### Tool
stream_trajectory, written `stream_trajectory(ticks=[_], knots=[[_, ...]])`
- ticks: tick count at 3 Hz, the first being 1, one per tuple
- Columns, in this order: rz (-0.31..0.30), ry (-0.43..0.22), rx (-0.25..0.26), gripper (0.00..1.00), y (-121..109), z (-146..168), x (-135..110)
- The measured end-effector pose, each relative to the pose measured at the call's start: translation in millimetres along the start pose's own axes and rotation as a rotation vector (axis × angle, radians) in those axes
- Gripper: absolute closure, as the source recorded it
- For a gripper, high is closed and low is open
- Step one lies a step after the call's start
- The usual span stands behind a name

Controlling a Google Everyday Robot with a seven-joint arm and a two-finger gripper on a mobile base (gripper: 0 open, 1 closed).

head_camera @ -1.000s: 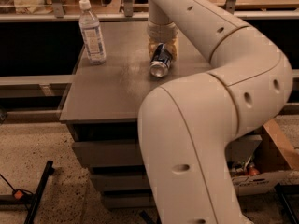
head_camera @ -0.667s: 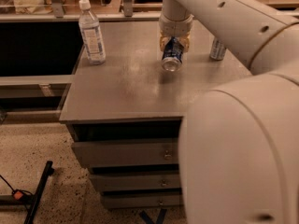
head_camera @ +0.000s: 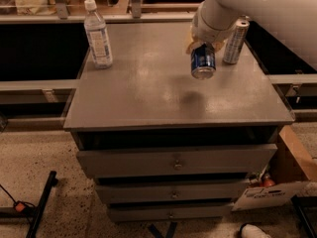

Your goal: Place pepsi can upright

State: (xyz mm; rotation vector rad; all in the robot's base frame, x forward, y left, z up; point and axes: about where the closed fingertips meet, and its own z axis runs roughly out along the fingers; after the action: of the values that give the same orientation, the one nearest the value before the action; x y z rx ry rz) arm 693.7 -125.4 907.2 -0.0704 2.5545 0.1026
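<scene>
The gripper [head_camera: 203,47] hangs over the back part of the table [head_camera: 148,88], pinching the pepsi can [head_camera: 203,63] between its pale fingers [head_camera: 191,45]. The can hangs below the gripper, clear of the tabletop, with a silver end facing down and toward the camera. Its soft shadow [head_camera: 193,99] lies on the surface beneath and nearer the front edge, apart from the can itself. The white arm [head_camera: 237,4] comes in from the upper corner of the picture on the same side.

Just beside the gripper, toward the picture's right, a slim silver can [head_camera: 236,41] stands upright on the table. Well apart on the other side, near the far corner, a clear bottle [head_camera: 98,33] with a white cap stands upright.

The tabletop is flat grey with a dull sheen and faint scuffs. Below the gripper and toward the camera, the front shows three stacked drawers [head_camera: 173,161], each with a small knob. A cardboard box [head_camera: 292,167] sits on the speckled floor [head_camera: 39,157] at the lower right, and a black stand leg [head_camera: 42,202] lies at the lower left. A metal rail [head_camera: 148,18] runs behind the table.
</scene>
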Motion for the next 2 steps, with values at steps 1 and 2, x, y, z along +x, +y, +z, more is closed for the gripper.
stream_trajectory(ticks=[1,2], knots=[[0.015,-0.014,-0.035,1.0,-2.3,-0.4,-2.8],[0.005,-0.053,-0.19,1.0,10.2,9.7,3.1]])
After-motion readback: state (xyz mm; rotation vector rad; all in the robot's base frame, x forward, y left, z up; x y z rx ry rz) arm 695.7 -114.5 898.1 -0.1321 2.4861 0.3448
